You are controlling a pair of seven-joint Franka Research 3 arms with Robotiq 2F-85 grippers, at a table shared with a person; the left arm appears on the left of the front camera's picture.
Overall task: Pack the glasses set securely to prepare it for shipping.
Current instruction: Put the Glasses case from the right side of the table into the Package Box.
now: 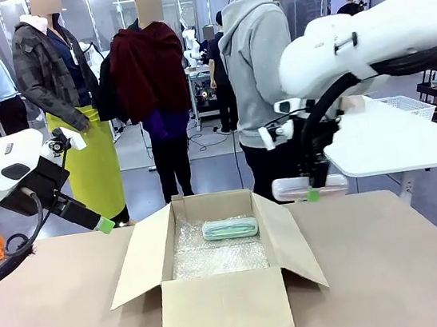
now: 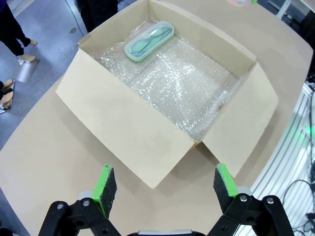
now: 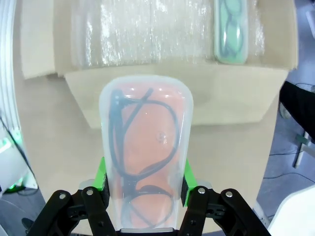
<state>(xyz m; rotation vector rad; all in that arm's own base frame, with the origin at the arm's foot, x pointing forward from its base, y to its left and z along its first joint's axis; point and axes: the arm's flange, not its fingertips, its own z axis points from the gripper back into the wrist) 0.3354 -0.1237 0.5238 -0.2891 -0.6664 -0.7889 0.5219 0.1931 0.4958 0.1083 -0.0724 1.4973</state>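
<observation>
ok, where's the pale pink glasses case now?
The pale pink case is clamped in the right gripper, in front view beside the far right corner of the brown cardboard box.

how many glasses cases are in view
2. The mint green case lies on bubble wrap in the box, by its far wall; the pink case is held by the right gripper, outside the box.
</observation>
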